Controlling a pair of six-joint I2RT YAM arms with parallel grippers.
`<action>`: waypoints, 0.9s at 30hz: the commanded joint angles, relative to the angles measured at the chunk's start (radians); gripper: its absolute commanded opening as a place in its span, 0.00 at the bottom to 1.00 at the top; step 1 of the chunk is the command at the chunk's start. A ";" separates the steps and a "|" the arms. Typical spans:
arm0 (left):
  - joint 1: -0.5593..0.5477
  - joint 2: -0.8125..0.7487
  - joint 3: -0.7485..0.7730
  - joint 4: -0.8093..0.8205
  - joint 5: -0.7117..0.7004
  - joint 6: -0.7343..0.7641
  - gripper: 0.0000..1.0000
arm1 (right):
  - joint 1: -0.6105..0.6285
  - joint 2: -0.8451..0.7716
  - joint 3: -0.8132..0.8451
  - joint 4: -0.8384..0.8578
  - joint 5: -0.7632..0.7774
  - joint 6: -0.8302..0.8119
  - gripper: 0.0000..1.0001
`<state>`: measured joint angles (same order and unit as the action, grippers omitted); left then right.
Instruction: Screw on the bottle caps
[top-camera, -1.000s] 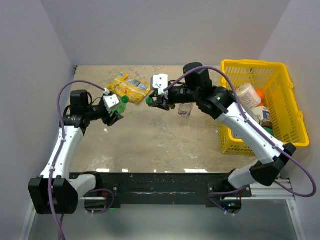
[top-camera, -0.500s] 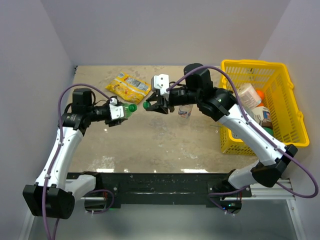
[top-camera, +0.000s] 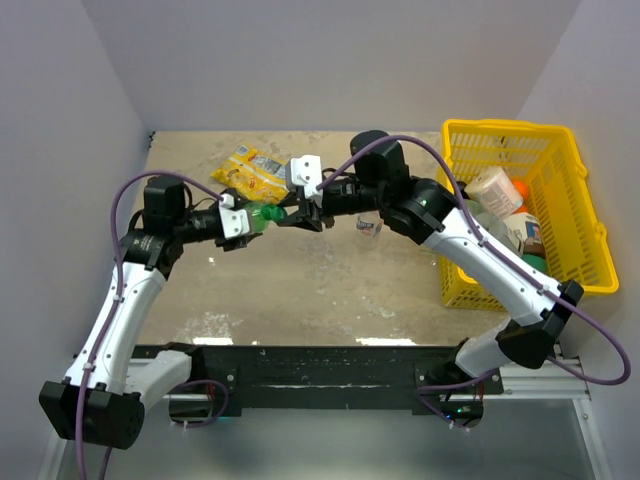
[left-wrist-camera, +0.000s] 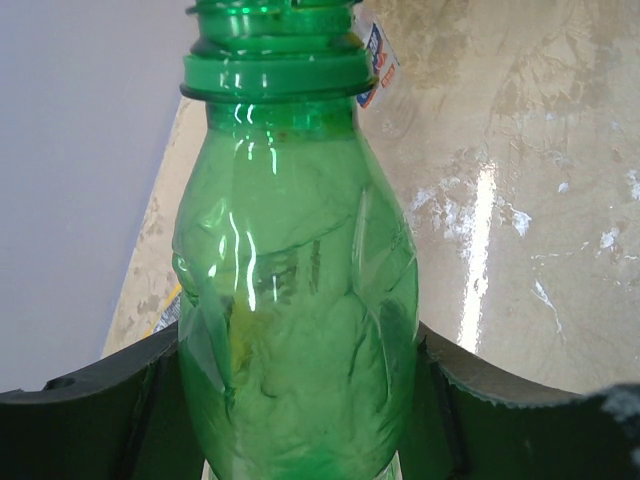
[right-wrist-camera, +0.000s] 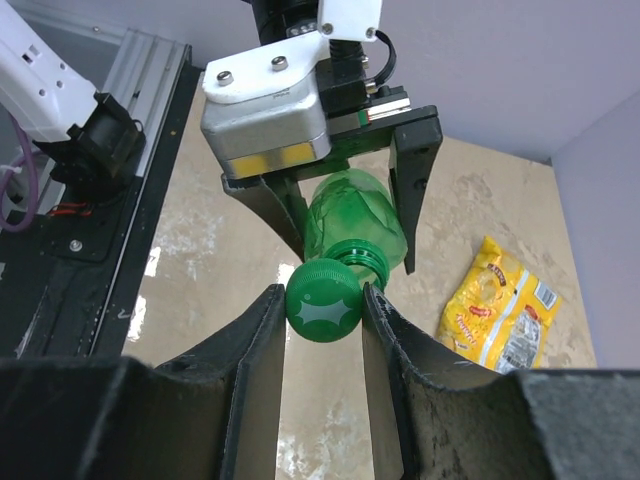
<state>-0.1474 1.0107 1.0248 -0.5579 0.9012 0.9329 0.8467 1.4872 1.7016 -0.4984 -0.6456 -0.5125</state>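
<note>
While the right fingers are pinching the dark green cap by its rim from either side, the left fingers are pressing in on the body of the green bottle, one on each flank. In the right wrist view the cap is sitting at the bottle's threaded mouth, slightly off to the 8 o'clock side of the neck; whether it is touching the threads I cannot tell. The bottle is being held clear of the table, tilted with its mouth higher than its base and pointing toward 3 o'clock in the top view. The left gripper and the right gripper are meeting nose to nose, at about 11 o'clock from the table's middle. A yellow packet is lying flat just beyond them, at 12 o'clock from the bottle. A clear bottle is standing partly hidden under the right arm. Out at 3 o'clock a yellow basket is holding bulkier containers.
</note>
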 joint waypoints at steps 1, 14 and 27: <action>-0.009 -0.020 0.037 0.055 0.019 -0.040 0.00 | 0.009 0.002 0.030 0.050 0.021 -0.011 0.00; -0.011 -0.032 0.026 0.092 0.021 -0.069 0.00 | 0.015 0.038 0.015 0.098 0.083 -0.017 0.00; -0.011 -0.058 -0.017 0.190 0.010 -0.123 0.00 | 0.014 0.042 -0.020 0.110 0.104 -0.005 0.00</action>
<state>-0.1528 0.9867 1.0107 -0.4679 0.8707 0.8471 0.8574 1.5269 1.6981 -0.4057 -0.5724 -0.5217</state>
